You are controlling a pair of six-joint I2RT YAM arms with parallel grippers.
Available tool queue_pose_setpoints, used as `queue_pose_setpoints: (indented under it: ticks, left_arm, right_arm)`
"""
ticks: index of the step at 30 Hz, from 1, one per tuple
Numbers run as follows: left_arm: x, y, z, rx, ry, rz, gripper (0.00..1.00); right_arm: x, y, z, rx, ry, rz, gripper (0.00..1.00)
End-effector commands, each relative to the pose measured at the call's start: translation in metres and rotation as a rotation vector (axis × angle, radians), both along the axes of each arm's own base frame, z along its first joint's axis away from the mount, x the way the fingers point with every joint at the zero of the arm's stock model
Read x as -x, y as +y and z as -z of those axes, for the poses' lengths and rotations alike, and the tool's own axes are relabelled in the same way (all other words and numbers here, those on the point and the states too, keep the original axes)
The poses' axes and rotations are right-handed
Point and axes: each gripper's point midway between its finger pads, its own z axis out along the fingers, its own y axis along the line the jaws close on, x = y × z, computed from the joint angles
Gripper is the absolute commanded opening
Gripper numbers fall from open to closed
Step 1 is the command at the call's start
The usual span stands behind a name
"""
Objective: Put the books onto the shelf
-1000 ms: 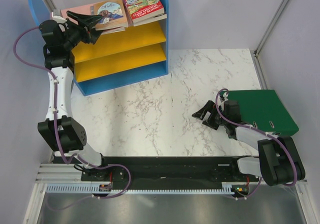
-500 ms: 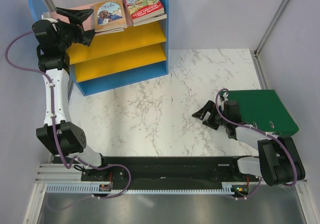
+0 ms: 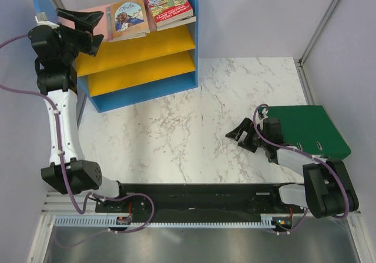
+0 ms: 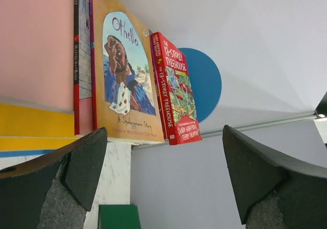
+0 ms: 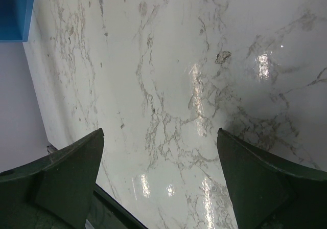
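- Left gripper (image 4: 163,128) hovers at the top tier of the shelf (image 3: 147,90), jaws spread wide and empty, just beside the tan Othello (image 3: 127,17); right gripper (image 5: 159,132) sits low over the table (image 3: 176,134), jaws equally wide, holding nothing
- The books lie flat on the pink top board (image 4: 36,40) in two short stacks, the tan Othello topping one and the red Treehouse (image 3: 167,4) the other; more covers show beneath them, though how many cannot be counted; none lies on the table
- Likeliest mishap, on this showing: both stacks appear to jut past the board's front edge, so a sweep of the wide fingers close by could nudge one off onto the yellow boards (image 3: 141,46) or the table
- Second risk: the left arm reaches up right beside the blue side panel (image 3: 41,2), and a careless pull-away could clip it and jolt the whole unit
- Third: the green binder (image 3: 308,131) next to the right gripper could be taken for a book, though it is no part of the job
- Surface is white, marble-patterned and glossy, with glare in the right wrist view; probably slick under a dropped paperback
- Pale walls close in the cell, a metal post (image 3: 320,19) at the rear corner, a black rail (image 3: 194,195) along the near edge
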Motion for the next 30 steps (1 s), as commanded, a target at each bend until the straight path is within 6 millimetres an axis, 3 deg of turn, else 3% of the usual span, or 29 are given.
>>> queue_pose_setpoints:
  ticks: [1,2,3,5,6,8,9,10,11,13,14,16,18,22,25,30]
  left_arm:
    - [0.042,0.002,-0.026,-0.163,-0.111,-0.067,1.0]
    - [0.054,-0.003,-0.028,-0.18,-0.127,-0.054,1.0]
    - [0.054,-0.005,-0.01,-0.189,-0.095,-0.035,1.0]
    - [0.067,-0.022,0.003,-0.208,-0.1,0.06,1.0]
    - [0.072,-0.027,0.024,-0.234,-0.076,0.101,1.0]
    - [0.082,-0.045,0.047,-0.243,-0.055,0.209,1.0]
    - [0.083,-0.05,0.073,-0.262,-0.02,0.252,1.0]
    - [0.09,-0.058,0.086,-0.263,-0.006,0.317,1.0]
    - [0.091,-0.063,0.116,-0.27,0.044,0.355,1.0]
    - [0.098,-0.068,0.142,-0.275,0.085,0.395,1.0]
    - [0.101,-0.069,0.17,-0.277,0.131,0.412,1.0]
    - [0.108,-0.07,0.192,-0.287,0.165,0.43,1.0]
    - [0.118,-0.073,0.23,-0.315,0.248,0.455,1.0]
    - [0.131,-0.069,0.284,-0.424,0.409,0.437,1.0]
    - [0.141,-0.063,0.314,-0.536,0.541,0.418,1.0]
    - [0.148,-0.053,0.341,-0.663,0.67,0.384,1.0]
  right_arm:
    - [-0.007,0.005,-0.011,-0.009,-0.052,-0.025,0.98]
    - [-0.008,0.005,-0.012,-0.009,-0.056,-0.025,0.98]
    - [-0.008,0.004,-0.013,-0.008,-0.057,-0.025,0.98]
    - [-0.009,0.004,-0.017,-0.002,-0.073,-0.025,0.98]
    - [-0.008,0.003,-0.017,0.002,-0.072,-0.022,0.98]
    - [-0.01,0.003,-0.025,0.009,-0.094,-0.027,0.98]
    - [-0.009,0.002,-0.024,0.014,-0.086,-0.029,0.98]
    - [-0.009,0.002,-0.027,0.02,-0.092,-0.031,0.98]
    - [-0.014,0.0,-0.032,0.042,-0.114,-0.029,0.98]
    - [-0.013,-0.003,-0.034,0.077,-0.11,-0.029,0.98]
    - [-0.017,-0.008,-0.037,0.117,-0.114,-0.022,0.98]
    - [-0.021,-0.012,-0.043,0.159,-0.135,-0.021,0.98]
    - [-0.023,-0.02,-0.049,0.219,-0.131,-0.018,0.98]
    - [-0.033,-0.032,-0.061,0.308,-0.149,0.002,0.98]
    - [-0.036,-0.04,-0.062,0.362,-0.14,0.015,0.98]
    - [-0.037,-0.054,-0.061,0.439,-0.106,0.054,0.98]
